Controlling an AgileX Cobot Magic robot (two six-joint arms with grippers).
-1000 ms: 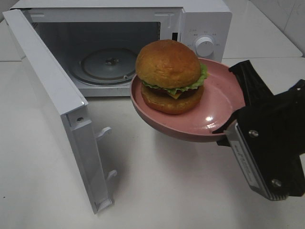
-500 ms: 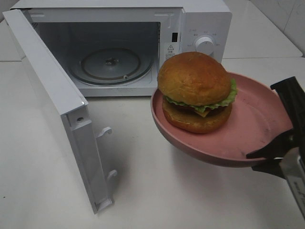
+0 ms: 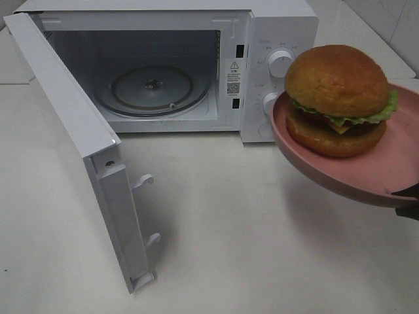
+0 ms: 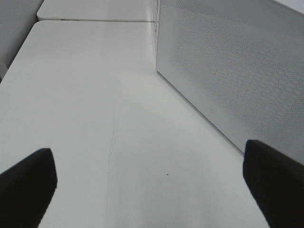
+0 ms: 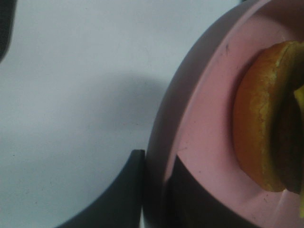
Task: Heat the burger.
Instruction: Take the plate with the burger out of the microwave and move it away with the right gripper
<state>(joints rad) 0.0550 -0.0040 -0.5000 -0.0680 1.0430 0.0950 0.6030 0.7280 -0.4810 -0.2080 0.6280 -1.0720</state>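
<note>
The burger (image 3: 337, 98), with a golden-brown bun, lettuce frill and cheese, sits on a pink plate (image 3: 347, 176) held in the air at the right, in front of the microwave's knobs. My right gripper (image 3: 408, 200) shows only as a dark tip at the plate's near rim. In the right wrist view my right gripper (image 5: 154, 190) is shut on the plate's rim (image 5: 204, 118), one finger under and one inside, with the burger (image 5: 261, 133) beside it. My left gripper (image 4: 152, 190) is open and empty over the bare table.
The white microwave (image 3: 275, 26) stands at the back with its door (image 3: 72, 131) swung wide to the left. Its glass turntable (image 3: 152, 85) is bare. The door's perforated panel (image 4: 237, 71) lies close to my left gripper. The table (image 3: 229, 248) is white.
The plate with the burger has moved right and slightly up, away from the microwave opening. The right arm has slid almost wholly out of the high view.
</note>
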